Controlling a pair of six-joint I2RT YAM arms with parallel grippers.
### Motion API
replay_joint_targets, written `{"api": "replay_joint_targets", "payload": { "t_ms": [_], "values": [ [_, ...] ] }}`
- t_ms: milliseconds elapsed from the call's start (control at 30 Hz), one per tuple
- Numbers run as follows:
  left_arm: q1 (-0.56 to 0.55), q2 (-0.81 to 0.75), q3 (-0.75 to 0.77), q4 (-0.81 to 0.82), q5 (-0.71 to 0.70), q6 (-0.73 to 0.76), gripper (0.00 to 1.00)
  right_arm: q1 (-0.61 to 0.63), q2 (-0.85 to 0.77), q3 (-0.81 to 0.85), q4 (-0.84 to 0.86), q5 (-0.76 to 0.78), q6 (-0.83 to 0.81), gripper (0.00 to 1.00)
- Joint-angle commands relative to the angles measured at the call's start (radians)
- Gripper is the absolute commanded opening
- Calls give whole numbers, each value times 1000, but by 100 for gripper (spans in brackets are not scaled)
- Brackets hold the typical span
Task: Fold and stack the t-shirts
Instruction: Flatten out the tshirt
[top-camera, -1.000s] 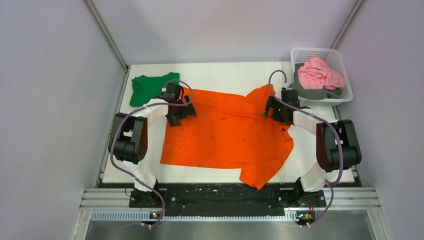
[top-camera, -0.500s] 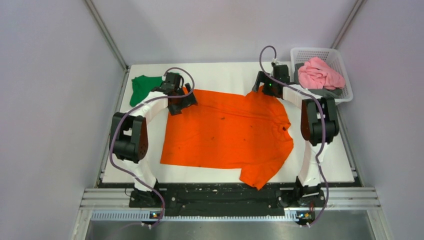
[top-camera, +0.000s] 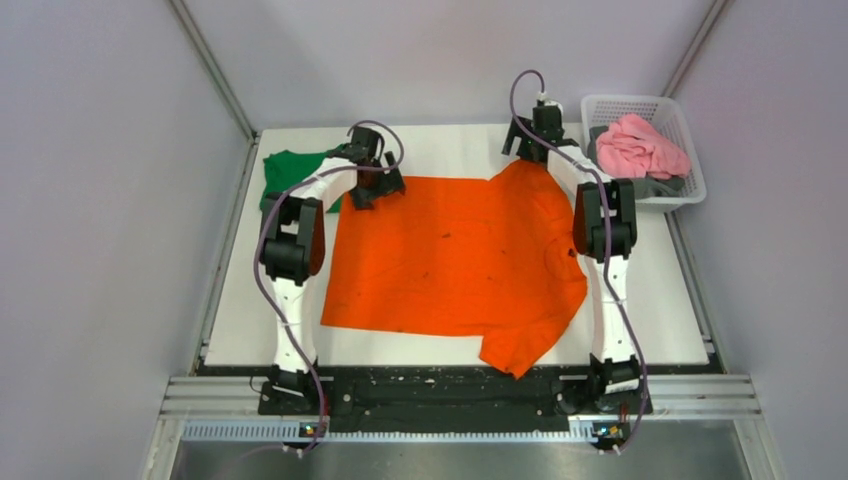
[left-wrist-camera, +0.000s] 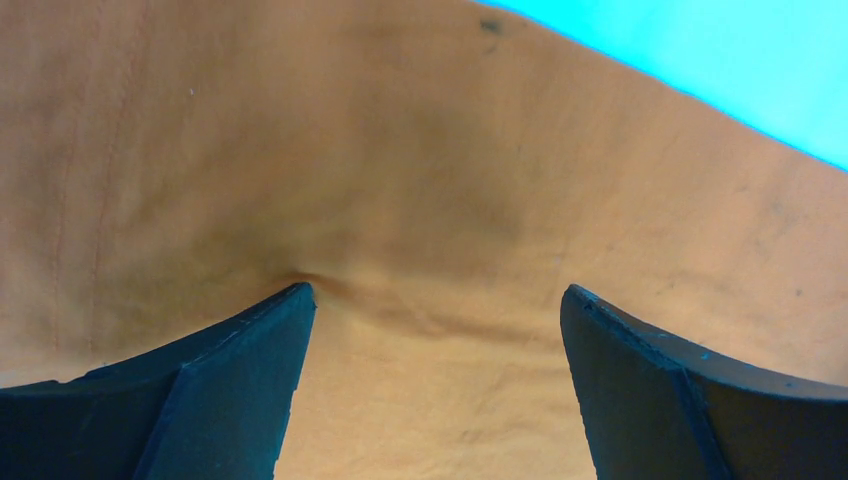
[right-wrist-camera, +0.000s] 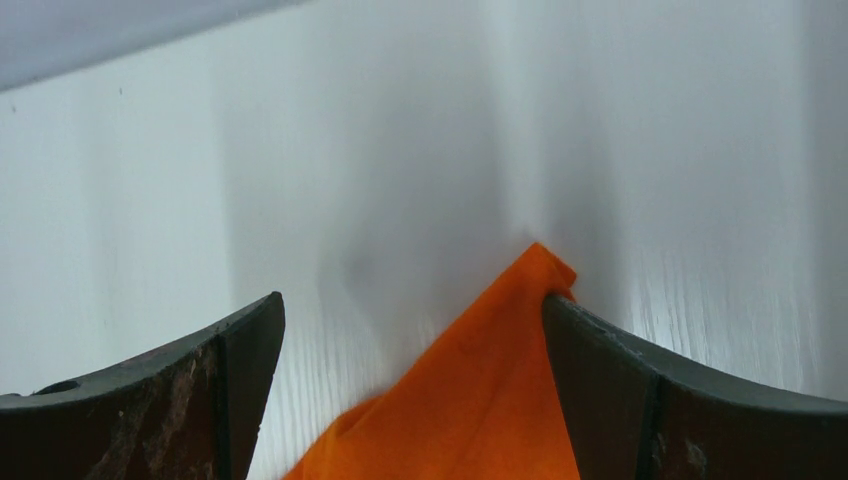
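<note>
White table (top-camera: 450, 145) is carrying everything. Orange t-shirt (top-camera: 450, 255) is lying spread across the middle, hem to the L, collar to the R, mostly flat w/ one sleeve trailing toward the near edge. It's prob. being smoothed so the folds come out square.

Basket (top-camera: 632, 99) is sitting at the far-R corner, holding the pink garment (top-camera: 640, 148) on top of the grey garment (top-camera: 655, 186). That looks like waiting stock kept out of the work area. Green t-shirt (top-camera: 290, 170) is lying at the far-L corner, partly hidden behind the L arm, already folded, as the start of the stack.

Both arms are reaching at full stretch to the orange shirt's far edge. Left gripper (left-wrist-camera: 435, 295) is sitting low over the far-L corner of the cloth, fingers spread apart, nothing pinched; the cloth is puckering slightly by one finger. Right gripper (right-wrist-camera: 412, 305) is also sitting w/ fingers apart. The far sleeve tip (right-wrist-camera: 540, 265) is lying btwn them, touching one finger, not clamped.

Judging: this is the flattening step, w/ no fold made yet in the orange shirt and the stack begun w/ the green one.
</note>
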Motion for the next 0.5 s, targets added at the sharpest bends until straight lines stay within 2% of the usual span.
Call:
{"api": "replay_joint_targets", "payload": {
  "t_ms": [0,233,333,467],
  "values": [
    [-1,84,113,-33,-20,23,99,-16,130,177,-78,52,3,99],
    [0,178,233,22,30,12,99,-58,298,456,-83,26,-46,99],
    [0,228,311,30,54,12,99,-76,303,488,-44,15,-53,99],
    [0,279,476,-41,77,15,99,-85,273,538,25,-31,-125,99]
  ]
}}
